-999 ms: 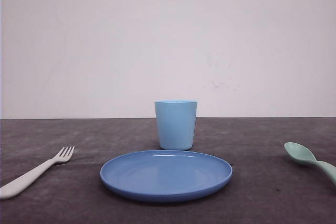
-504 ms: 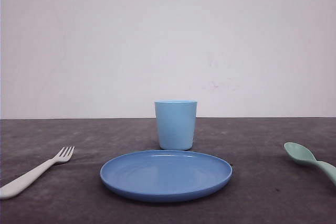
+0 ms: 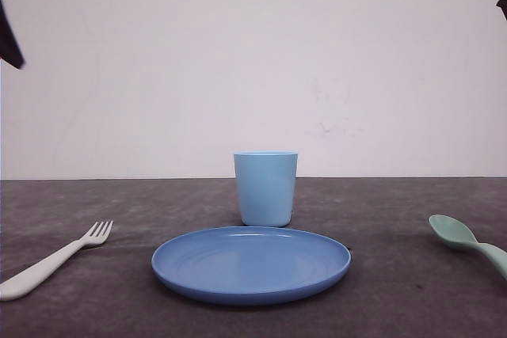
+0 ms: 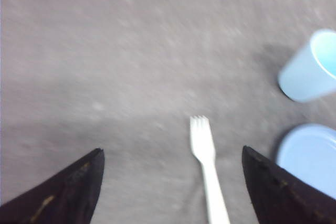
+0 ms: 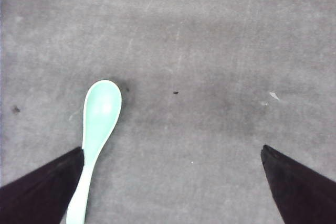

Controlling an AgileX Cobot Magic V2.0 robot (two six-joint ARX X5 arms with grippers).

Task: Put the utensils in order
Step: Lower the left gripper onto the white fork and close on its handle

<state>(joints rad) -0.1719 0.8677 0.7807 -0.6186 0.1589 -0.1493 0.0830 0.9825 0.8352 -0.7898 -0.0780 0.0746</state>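
A white fork [image 3: 55,258] lies on the dark table at the front left, tines pointing toward the back. In the left wrist view the fork [image 4: 206,158] sits on the table between the spread black fingers of my left gripper [image 4: 172,151], which hangs open above it and holds nothing. A mint-green spoon [image 3: 466,242] rests at the front right. From the right wrist the spoon [image 5: 95,129] lies beside one finger of my open right gripper [image 5: 172,149], its handle passing close to that finger [image 5: 47,182]. Dark bits of both arms show at the front view's upper corners.
A round blue plate [image 3: 250,263] lies in the middle of the table with a light blue cup [image 3: 265,187] upright just behind it. The cup [image 4: 310,69] and plate rim [image 4: 310,156] also appear beyond the fork in the left wrist view. Bare dark table surrounds both utensils.
Dark parts of both arms have come into the front view's upper left and upper right corners. The fork, spoon, plate and cup have not moved.
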